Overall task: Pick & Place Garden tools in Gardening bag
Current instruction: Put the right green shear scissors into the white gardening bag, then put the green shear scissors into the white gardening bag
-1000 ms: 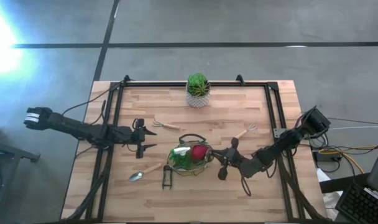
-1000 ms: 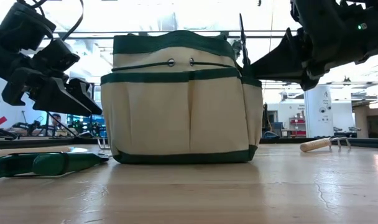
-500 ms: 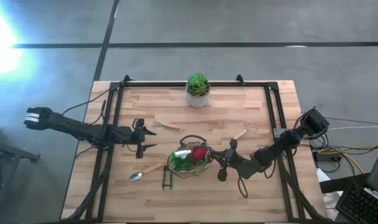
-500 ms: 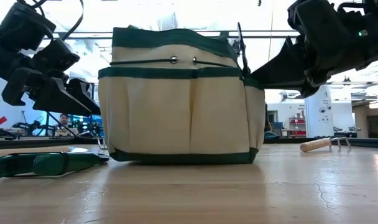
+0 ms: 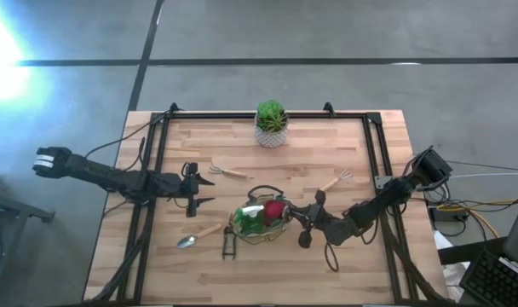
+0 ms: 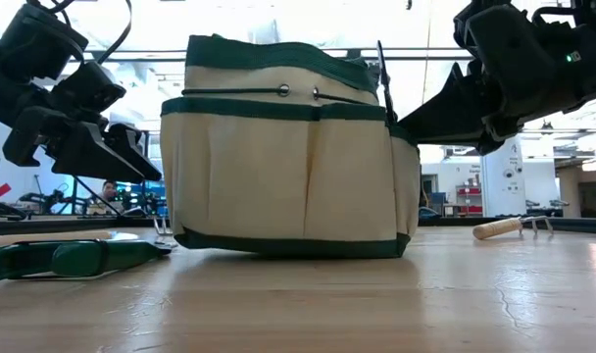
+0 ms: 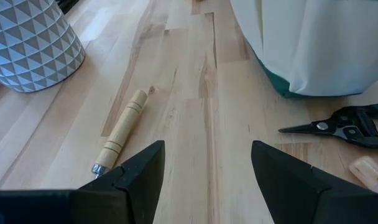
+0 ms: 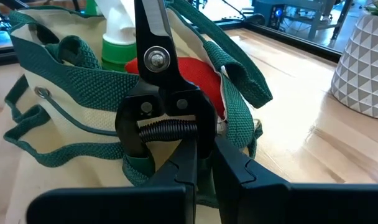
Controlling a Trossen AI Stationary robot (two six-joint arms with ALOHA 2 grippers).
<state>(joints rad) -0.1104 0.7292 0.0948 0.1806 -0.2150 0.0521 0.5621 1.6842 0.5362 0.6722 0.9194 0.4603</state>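
While open-topped, gardening bag with spray bottle, red item.

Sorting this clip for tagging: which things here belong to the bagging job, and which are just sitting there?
Job:
bag
spray bottle and red item in it
shears held by right gripper at the bag's rim
second shears
trowel
two rakes
left gripper, open, waiting

Lying about:
potted plant
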